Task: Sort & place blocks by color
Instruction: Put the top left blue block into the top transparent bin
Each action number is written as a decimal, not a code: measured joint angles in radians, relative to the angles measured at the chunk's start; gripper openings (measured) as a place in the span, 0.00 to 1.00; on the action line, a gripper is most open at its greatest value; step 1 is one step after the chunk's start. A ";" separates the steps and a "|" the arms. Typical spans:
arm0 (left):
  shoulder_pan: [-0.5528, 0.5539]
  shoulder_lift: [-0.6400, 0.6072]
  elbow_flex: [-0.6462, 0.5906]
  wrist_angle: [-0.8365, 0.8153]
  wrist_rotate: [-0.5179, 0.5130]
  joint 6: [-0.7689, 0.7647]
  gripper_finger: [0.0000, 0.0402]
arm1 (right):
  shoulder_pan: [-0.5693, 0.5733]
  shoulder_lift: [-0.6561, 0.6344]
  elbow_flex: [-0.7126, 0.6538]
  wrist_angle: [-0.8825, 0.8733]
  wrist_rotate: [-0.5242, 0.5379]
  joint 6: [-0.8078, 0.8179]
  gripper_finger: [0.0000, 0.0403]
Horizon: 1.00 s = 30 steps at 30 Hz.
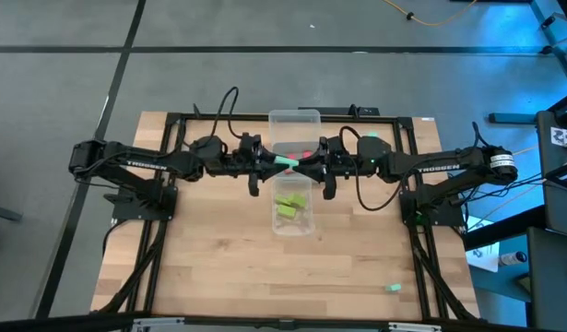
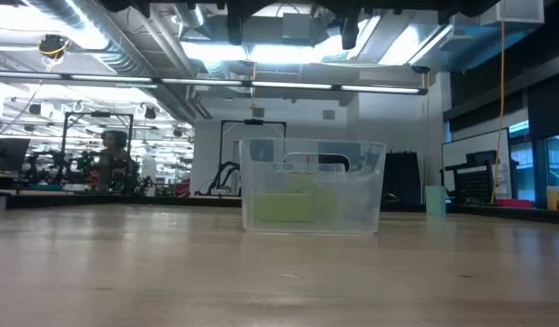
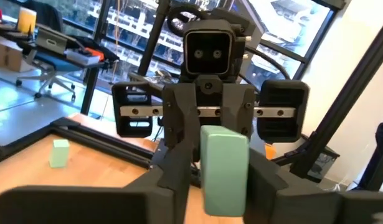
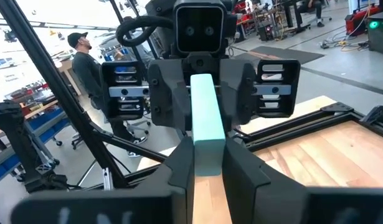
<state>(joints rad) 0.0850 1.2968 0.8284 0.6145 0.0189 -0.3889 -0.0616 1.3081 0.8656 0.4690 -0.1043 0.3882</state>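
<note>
A mint teal-green bar (image 1: 288,163) hangs in the air between my two grippers, which meet nose to nose above the row of clear trays. My left gripper (image 1: 265,166) comes from the table's left and my right gripper (image 1: 311,166) from the right; the right is shut on one end of the bar, and the left is opening to let go of the other. Lime blocks (image 1: 290,207) lie in the near tray (image 1: 306,226), seen also in the low view as lime blocks (image 2: 284,207). Red blocks (image 1: 304,153) show in the tray under the grippers. A lone mint cube (image 1: 394,288) lies on the table near the right front corner. My left gripper is letting go of the bar's left end (image 3: 223,186), still between its two fingers, coming level from the table's left, fingers along the bar. The bar is lifted clear. My right gripper pinches the bar's right end (image 4: 208,155) between its two fingers (image 4: 179,165), level from the table's right, along the bar, which reaches on to the left gripper.
Two clear trays stand in a line at the table's middle, the far tray (image 1: 294,120) among them. A black frame rail (image 1: 172,118) borders the table. A person (image 4: 85,56) stands in the room beyond. Bare wood (image 1: 218,258) spreads across the near half.
</note>
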 joint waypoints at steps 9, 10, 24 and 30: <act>0.079 -0.101 0.001 -0.171 0.104 -0.010 0.39 | -0.034 -0.075 0.000 -0.148 -0.003 -0.037 0.14; 0.092 -0.125 0.000 -0.218 0.115 -0.003 0.39 | -0.042 -0.094 0.000 -0.178 -0.003 -0.051 0.14; 0.217 -0.511 0.000 -0.476 0.130 0.136 0.39 | -0.131 -0.404 -0.028 -0.444 -0.003 -0.200 0.14; 0.189 -0.548 -0.008 -0.479 0.078 0.141 0.39 | -0.131 -0.441 -0.036 -0.435 -0.003 -0.209 0.14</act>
<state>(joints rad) 0.2741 0.7488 0.8202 0.1352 0.0964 -0.2476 -0.1928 0.8669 0.8292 0.0336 -0.1073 0.1789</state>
